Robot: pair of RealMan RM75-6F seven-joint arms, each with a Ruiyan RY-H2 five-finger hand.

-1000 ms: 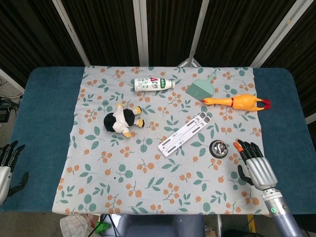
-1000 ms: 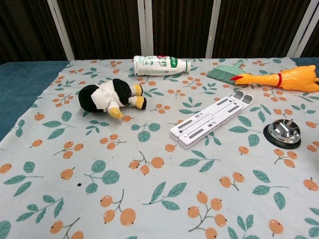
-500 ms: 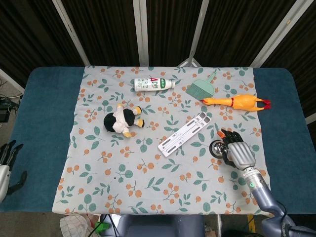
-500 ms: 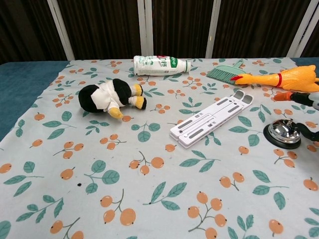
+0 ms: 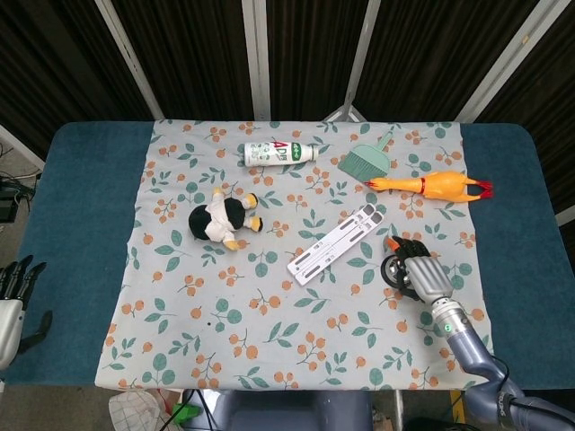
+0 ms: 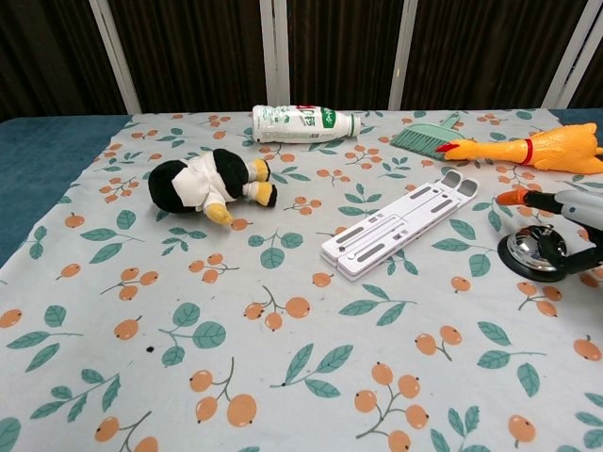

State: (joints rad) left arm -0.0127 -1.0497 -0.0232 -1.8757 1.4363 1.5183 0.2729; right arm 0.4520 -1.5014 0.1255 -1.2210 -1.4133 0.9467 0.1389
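A small round call bell (image 5: pixel 396 270), a shiny chrome dome on a black base, sat near the right edge of the floral tablecloth (image 5: pixel 225 323), toward its front. The right hand (image 5: pixel 419 272) covered it, fingers curved over the dome and around its sides; whether they gripped it I cannot tell. The left hand (image 5: pixel 11 301) hung off the table's left edge, fingers apart, holding nothing.

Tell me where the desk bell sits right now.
The desk bell is at the cloth's right side under the right hand, just right of the white folding stand.
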